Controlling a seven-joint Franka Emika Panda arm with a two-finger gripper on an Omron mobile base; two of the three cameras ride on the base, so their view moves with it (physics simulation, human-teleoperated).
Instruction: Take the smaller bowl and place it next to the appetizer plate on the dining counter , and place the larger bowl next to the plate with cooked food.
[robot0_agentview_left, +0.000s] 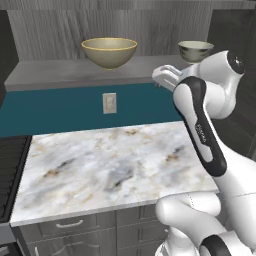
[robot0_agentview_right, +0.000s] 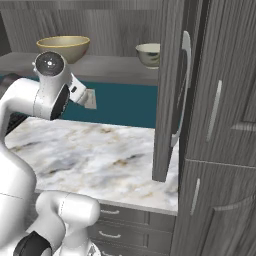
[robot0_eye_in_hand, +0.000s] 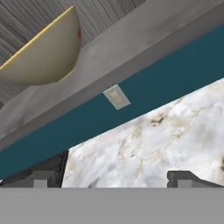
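The larger bowl (robot0_agentview_left: 109, 51) (robot0_agentview_right: 63, 47), wide, yellowish-tan and gold-rimmed, stands on a grey shelf (robot0_agentview_left: 60, 72) above the teal wall. In the hand view the larger bowl (robot0_eye_in_hand: 43, 57) sits at the upper left. The smaller bowl (robot0_agentview_left: 195, 50) (robot0_agentview_right: 148, 54), dark outside and pale inside, stands further right on the same shelf. My gripper (robot0_eye_in_hand: 113, 179) is open with nothing between its fingers. It hangs over the marble worktop, below shelf height, between the two bowls and apart from both. The appetizer plate, the plate with cooked food and the dining counter are out of view.
A marble counter (robot0_agentview_left: 110, 160) over grey drawers lies under the arm. A wall outlet (robot0_agentview_left: 109, 103) sits on the teal backsplash. An open cabinet door (robot0_agentview_right: 170, 90) and tall grey cabinets (robot0_agentview_right: 220, 130) stand at the right. A dark stove (robot0_agentview_left: 12, 170) borders the left.
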